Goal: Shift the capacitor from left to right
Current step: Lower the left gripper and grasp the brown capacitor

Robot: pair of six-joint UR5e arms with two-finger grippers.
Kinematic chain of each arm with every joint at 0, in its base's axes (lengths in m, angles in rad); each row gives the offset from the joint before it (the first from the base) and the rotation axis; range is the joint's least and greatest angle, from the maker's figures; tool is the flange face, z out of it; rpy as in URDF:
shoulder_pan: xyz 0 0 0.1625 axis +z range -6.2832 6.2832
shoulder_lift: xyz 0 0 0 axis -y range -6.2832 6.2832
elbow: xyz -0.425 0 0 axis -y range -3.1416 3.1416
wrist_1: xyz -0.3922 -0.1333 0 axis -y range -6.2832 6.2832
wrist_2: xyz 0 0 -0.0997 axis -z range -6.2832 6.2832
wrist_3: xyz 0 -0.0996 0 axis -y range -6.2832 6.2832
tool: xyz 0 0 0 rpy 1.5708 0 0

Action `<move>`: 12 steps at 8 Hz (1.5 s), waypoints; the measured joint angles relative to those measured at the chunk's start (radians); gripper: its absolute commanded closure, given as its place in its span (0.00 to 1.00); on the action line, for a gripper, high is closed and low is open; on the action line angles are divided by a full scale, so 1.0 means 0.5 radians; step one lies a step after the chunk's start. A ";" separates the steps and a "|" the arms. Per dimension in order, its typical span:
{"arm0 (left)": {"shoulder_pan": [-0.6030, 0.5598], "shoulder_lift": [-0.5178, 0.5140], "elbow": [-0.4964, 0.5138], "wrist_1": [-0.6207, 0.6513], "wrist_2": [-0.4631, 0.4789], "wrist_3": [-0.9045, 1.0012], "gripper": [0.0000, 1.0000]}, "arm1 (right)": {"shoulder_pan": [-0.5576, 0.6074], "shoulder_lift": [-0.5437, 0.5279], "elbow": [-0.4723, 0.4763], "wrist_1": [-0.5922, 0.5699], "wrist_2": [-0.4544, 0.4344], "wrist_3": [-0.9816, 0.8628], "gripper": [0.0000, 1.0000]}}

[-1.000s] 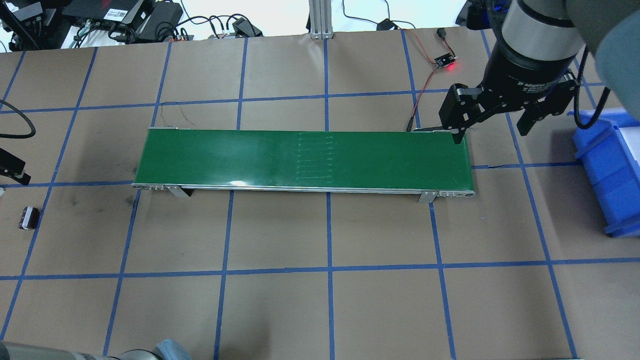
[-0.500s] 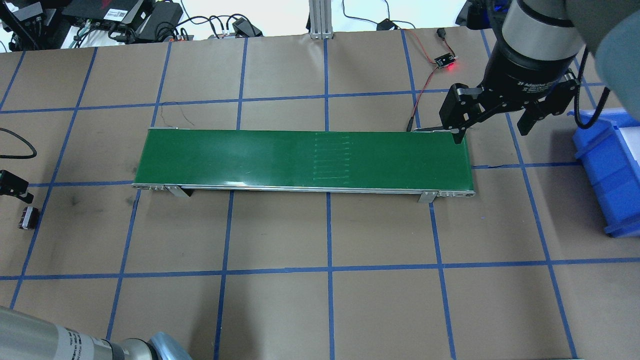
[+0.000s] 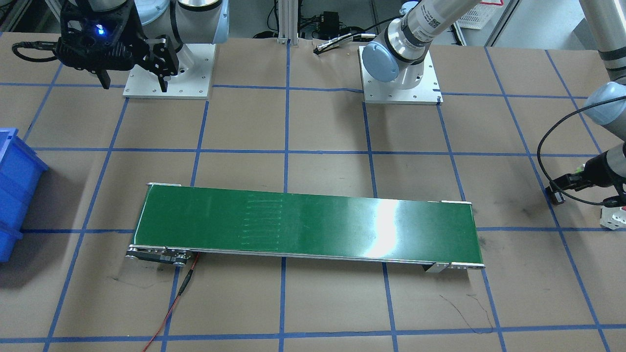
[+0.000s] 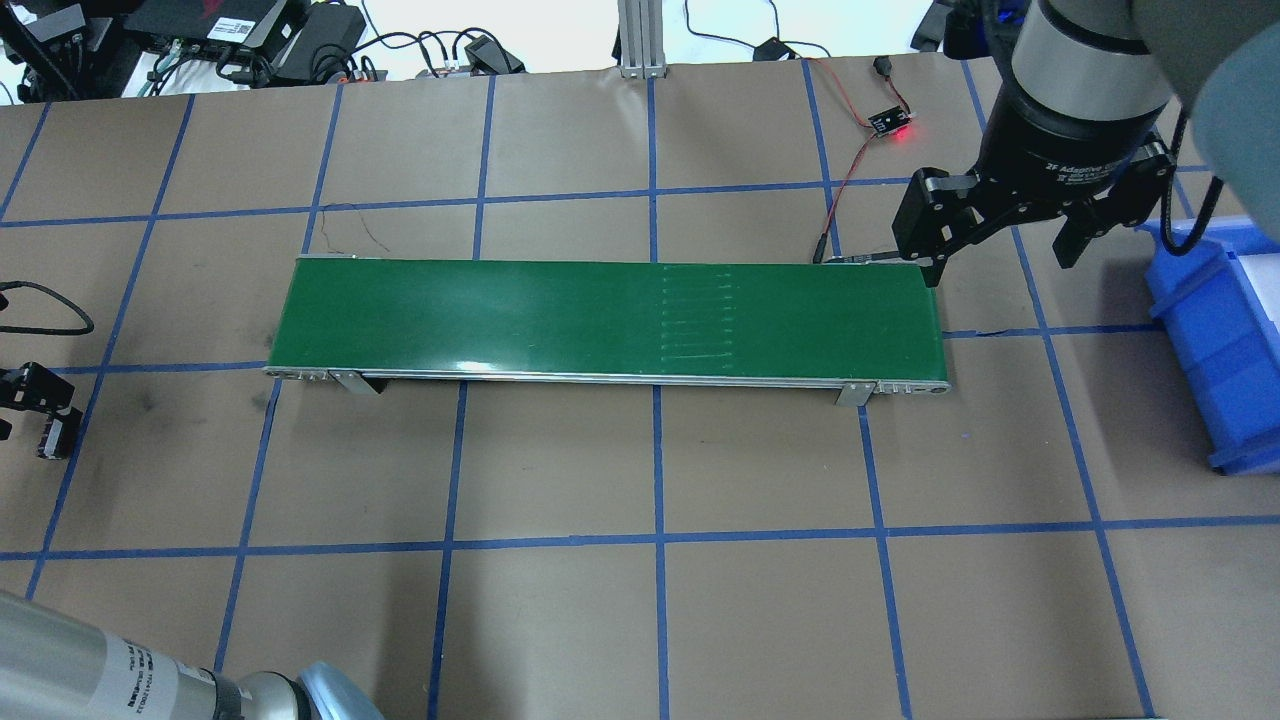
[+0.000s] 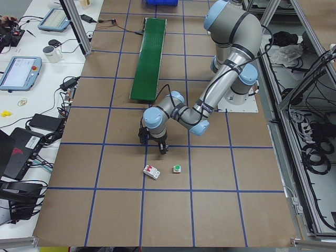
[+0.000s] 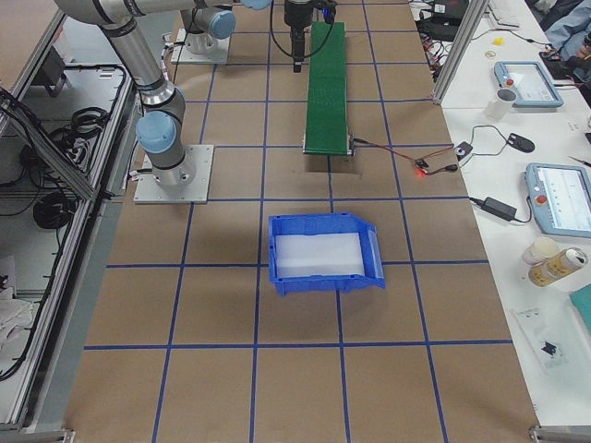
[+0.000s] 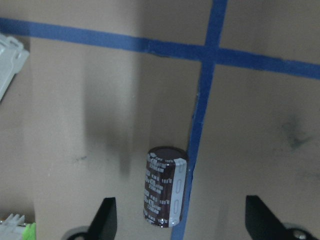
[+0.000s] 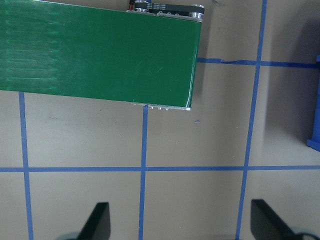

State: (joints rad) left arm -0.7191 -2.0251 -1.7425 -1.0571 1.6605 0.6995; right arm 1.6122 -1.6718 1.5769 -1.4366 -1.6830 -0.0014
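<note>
The capacitor [image 7: 165, 186], a stubby dark brown cylinder with a pale grey stripe, lies on its side on the brown paper beside a blue tape line. In the overhead view it shows at the far left edge [image 4: 52, 436]. My left gripper [image 7: 182, 220] is open right above it, with the capacitor between the fingers and nearer the left one. It also shows in the overhead view [image 4: 35, 395]. My right gripper [image 4: 1005, 250] is open and empty, hovering over the right end of the green conveyor belt [image 4: 600, 318].
A blue bin [image 4: 1215, 330] stands to the right of the belt. A white-and-red block [image 5: 152, 171] and a green-capped button [image 5: 177, 169] lie just beyond the left gripper. A small board with a red light [image 4: 890, 122] and wires sit behind the belt.
My left gripper has come further into view and moved over the capacitor. The stitched seam on the belt has travelled to the right. My right gripper has shifted slightly to the right.
</note>
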 measured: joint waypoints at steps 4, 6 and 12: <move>0.002 -0.097 -0.002 0.055 0.069 -0.002 0.79 | 0.000 0.009 0.001 -0.022 0.016 -0.006 0.00; 0.002 -0.108 -0.002 0.056 0.076 0.009 1.00 | 0.000 0.011 0.001 -0.030 0.021 0.001 0.00; -0.219 0.271 0.025 -0.154 0.076 -0.004 1.00 | 0.000 0.015 0.002 -0.045 0.016 0.002 0.00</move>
State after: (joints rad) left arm -0.8283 -1.8895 -1.7298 -1.1342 1.6988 0.6974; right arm 1.6122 -1.6643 1.5781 -1.4592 -1.6749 -0.0002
